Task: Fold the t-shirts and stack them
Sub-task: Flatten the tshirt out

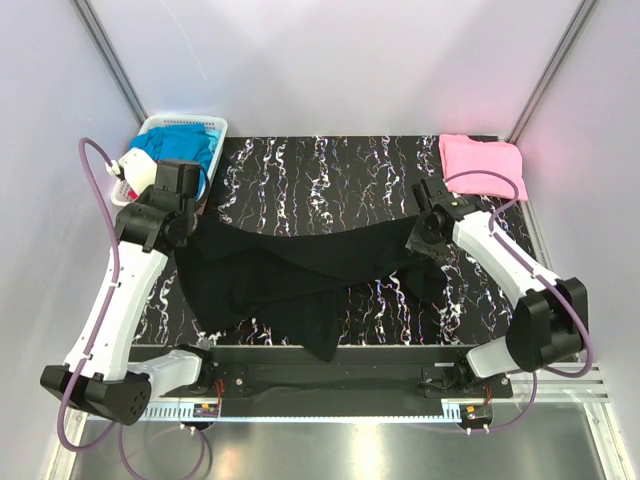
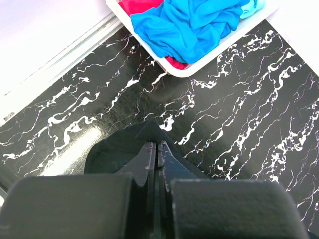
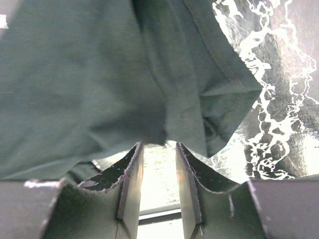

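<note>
White-walled marbled bench (image 1: 300, 170): black t-shirt (image 1: 290, 265) is lying long axis left-to-right, left end effector (image 2: 156, 149) seemingly clamping it, right end effector (image 3: 158, 147) gaping.

1. A white slotted basket (image 1: 190, 120) is sitting at the upper left of the overhead frame, and is showing at the top of the left wrist frame (image 2: 182, 73).
2. A black tabletop (image 1: 330, 170) with white marbling is filling the centre.
3. Pale walls (image 1: 330, 60) are closing in the top and sides.
4. A metal rail (image 1: 330, 412) is running along the bottom.
</note>
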